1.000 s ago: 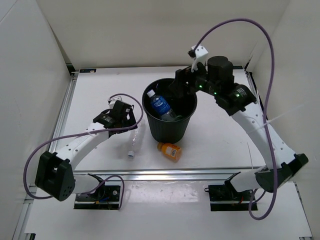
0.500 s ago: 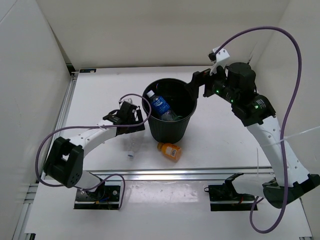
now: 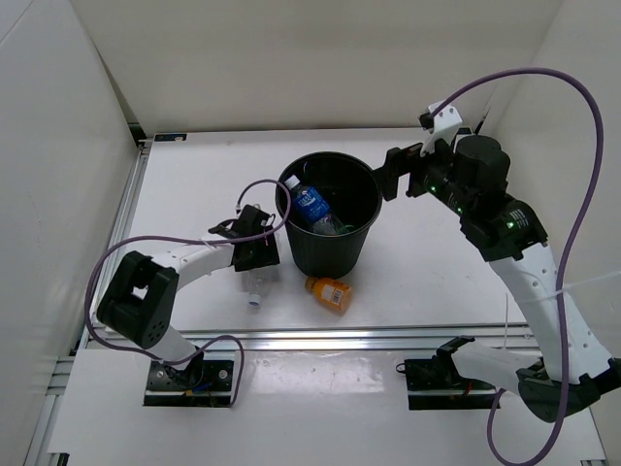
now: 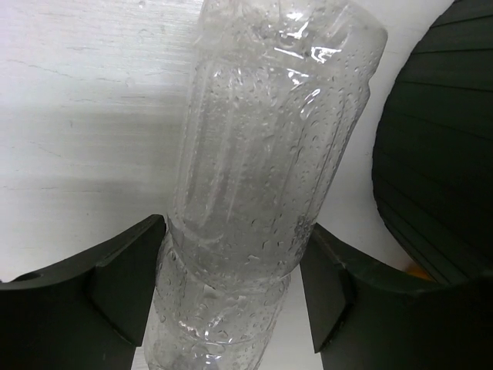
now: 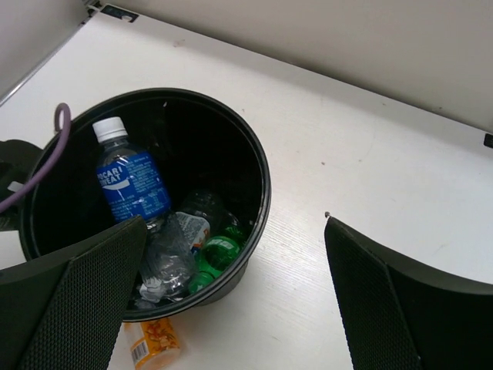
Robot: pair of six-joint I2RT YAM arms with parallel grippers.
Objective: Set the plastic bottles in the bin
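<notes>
The long clear bottle [image 4: 262, 154] lies on the table left of the black bin [image 3: 330, 254]. My left gripper [image 4: 235, 227] is shut on it, a finger pressed against each side; in the top view this gripper [image 3: 257, 260] covers the bottle's upper part, and its capped end [image 3: 254, 296] pokes out toward the front. The short orange bottle [image 3: 330, 293] lies in front of the bin. Inside the bin [image 5: 262, 177] are the blue-labelled bottle [image 5: 127, 181], the white-labelled clear one [image 5: 173, 247] and the green one [image 5: 219, 250]. My right gripper [image 3: 393, 173] hangs open and empty above the bin's right rim.
White walls enclose the table on the left, back and right. An aluminium rail [image 3: 340, 335] runs along the front edge, another down the left side. Purple cables loop over both arms.
My left gripper slid right and forward over the long clear bottle and closed on it. The right arm drew back to the right, off the bin's mouth, staying open.
</notes>
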